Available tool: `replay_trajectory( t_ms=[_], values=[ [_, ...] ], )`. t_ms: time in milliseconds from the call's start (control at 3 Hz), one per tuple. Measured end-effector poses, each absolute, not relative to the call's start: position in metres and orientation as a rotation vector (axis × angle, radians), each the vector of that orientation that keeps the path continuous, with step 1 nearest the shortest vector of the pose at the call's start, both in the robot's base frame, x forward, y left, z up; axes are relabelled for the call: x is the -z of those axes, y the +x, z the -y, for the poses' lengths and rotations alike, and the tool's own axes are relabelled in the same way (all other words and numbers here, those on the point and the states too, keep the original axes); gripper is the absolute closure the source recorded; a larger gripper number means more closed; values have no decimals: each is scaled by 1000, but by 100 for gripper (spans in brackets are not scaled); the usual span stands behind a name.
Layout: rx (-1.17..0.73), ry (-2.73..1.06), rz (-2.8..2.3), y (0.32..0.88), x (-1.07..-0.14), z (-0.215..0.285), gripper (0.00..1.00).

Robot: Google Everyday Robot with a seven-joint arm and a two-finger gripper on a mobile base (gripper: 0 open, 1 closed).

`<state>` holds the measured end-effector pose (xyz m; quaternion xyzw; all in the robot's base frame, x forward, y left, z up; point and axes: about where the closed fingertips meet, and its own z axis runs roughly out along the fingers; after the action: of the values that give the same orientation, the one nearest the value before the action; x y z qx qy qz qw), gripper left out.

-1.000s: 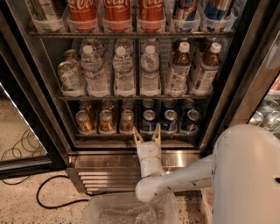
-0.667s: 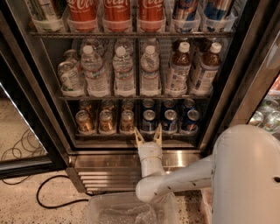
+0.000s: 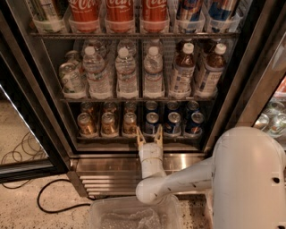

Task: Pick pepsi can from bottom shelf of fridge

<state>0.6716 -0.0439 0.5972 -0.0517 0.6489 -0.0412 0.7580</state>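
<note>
The fridge (image 3: 40, 89) stands open in front of me. Its bottom shelf (image 3: 107, 137) holds a row of gold-brown cans on the left and blue pepsi cans (image 3: 152, 123) on the right, several deep. My gripper (image 3: 149, 136) is open, its fingers pointing up at the shelf's front edge, just below and in front of the leftmost blue can. It holds nothing. The white arm reaches in from the lower right.
The middle rack holds water bottles (image 3: 127, 74) and white-capped drink bottles (image 3: 183, 71). Red Coca-Cola cans (image 3: 119, 13) fill the middle of the top rack. A ribbed steel base (image 3: 107, 172) lies under the shelf. A clear plastic bin (image 3: 134, 214) and a black cable (image 3: 53, 199) are on the floor.
</note>
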Motion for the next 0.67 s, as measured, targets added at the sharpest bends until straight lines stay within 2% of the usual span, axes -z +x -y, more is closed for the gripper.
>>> replay_trajectory(
  t_ms=[667],
  values=[
    [77,-109,-1390,694,-605,37,31]
  ],
)
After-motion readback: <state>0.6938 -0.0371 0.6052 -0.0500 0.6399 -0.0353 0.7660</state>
